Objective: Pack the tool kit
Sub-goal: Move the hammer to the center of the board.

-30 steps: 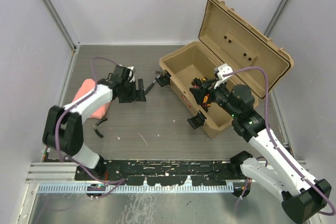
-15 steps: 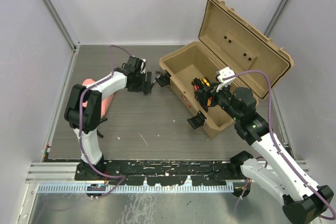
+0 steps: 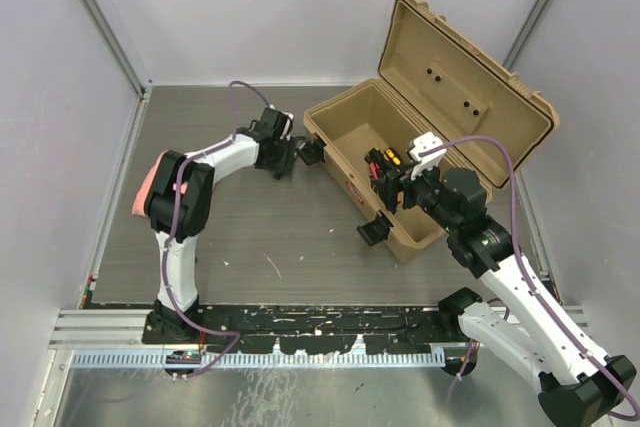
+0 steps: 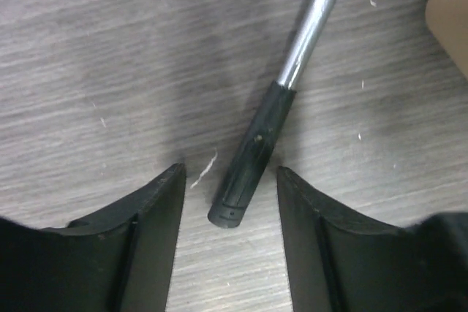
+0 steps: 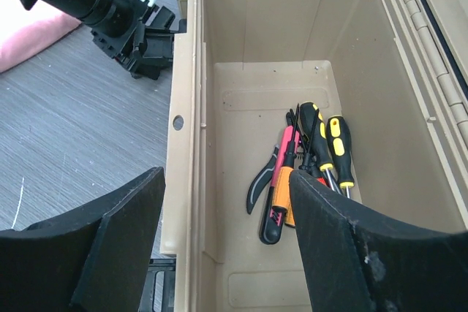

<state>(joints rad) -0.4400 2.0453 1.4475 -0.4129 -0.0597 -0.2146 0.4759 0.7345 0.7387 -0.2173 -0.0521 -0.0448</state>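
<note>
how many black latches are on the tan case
2. One latch on the tan case's front wall at its far end, beside the left gripper; the other latch at its near end. The right arm may hide more.

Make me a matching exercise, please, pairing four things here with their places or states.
1. tan case
2. pliers
3. black-handled tool
4. pink cloth

A. lying on the table, between the open fingers of the left gripper
B. lid up
C. near the table's left side
D. inside the case

Pairs: 1-B, 2-D, 3-A, 4-C.
</note>
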